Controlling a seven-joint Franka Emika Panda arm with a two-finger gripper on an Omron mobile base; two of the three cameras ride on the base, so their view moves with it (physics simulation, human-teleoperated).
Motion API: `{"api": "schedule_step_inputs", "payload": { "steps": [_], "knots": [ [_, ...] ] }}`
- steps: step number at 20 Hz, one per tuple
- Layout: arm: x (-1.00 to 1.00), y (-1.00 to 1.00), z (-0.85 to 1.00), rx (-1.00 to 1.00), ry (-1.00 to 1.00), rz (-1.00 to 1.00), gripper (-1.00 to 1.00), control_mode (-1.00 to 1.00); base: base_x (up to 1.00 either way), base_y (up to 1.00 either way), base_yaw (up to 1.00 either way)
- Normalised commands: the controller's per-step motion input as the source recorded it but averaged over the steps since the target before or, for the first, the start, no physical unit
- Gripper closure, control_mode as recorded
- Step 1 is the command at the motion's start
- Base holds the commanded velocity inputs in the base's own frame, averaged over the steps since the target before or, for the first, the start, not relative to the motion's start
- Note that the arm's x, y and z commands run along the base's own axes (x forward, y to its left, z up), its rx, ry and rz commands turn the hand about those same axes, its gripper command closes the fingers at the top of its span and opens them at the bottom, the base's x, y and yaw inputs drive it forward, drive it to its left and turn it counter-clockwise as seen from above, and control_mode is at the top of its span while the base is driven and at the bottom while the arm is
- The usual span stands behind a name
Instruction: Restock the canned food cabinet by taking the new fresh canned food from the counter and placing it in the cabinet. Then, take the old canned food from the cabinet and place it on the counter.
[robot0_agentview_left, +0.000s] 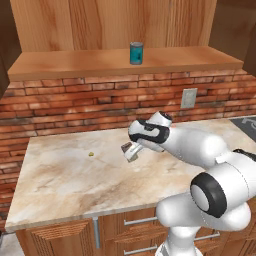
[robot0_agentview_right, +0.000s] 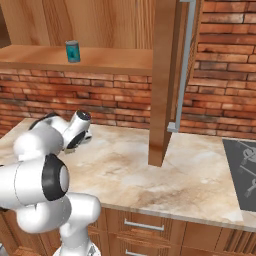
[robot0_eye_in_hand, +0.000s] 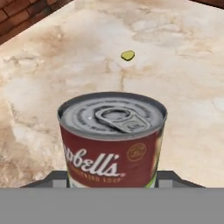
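The teal-blue new can (robot0_agentview_left: 136, 53) (robot0_agentview_right: 73, 51) stands upright on the light-brown cabinet shelf (robot0_agentview_left: 75, 62) (robot0_agentview_right: 110, 57). My gripper (robot0_agentview_left: 131, 150) (robot0_eye_in_hand: 113, 181) is shut on the old can (robot0_agentview_left: 133, 152) (robot0_eye_in_hand: 113, 135), which has a silver pull-tab lid and a red label with a yellow-green strip at its base. The can is held low over the middle of the marble counter (robot0_agentview_left: 65, 180) (robot0_agentview_right: 150, 175) (robot0_eye_in_hand: 183, 65). I cannot tell whether it touches the slab. In the right base view the arm's own body hides the held can.
A tiny yellow-green crumb (robot0_agentview_left: 91, 154) (robot0_eye_in_hand: 127, 55) lies on the counter left of the gripper. A brick wall with an outlet (robot0_agentview_left: 188, 98) backs the counter. An open cabinet door (robot0_agentview_right: 162, 80) hangs at the right, and a dark cooktop (robot0_agentview_right: 242, 170) lies beyond it.
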Motion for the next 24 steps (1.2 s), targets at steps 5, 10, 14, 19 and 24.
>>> {"api": "schedule_step_inputs", "payload": {
  "steps": [5,10,14,19,24],
  "knots": [
    [0.27,0.00,-0.58,0.19,-0.23,0.05,1.00,-1.00,0.00,0.00,0.00],
    [0.02,-0.11,-0.54,0.35,-0.18,0.04,1.00,-1.00,0.00,0.00,0.00],
    [0.04,-0.01,-0.30,0.25,-0.17,0.05,1.00,-1.00,0.00,0.00,0.00],
    [0.01,0.00,0.09,0.05,-0.07,0.03,-1.00,-1.00,0.00,0.00,0.00],
    [0.00,0.06,0.63,0.01,0.00,0.00,-1.00,-1.00,0.00,0.00,0.00]
  ]
}}
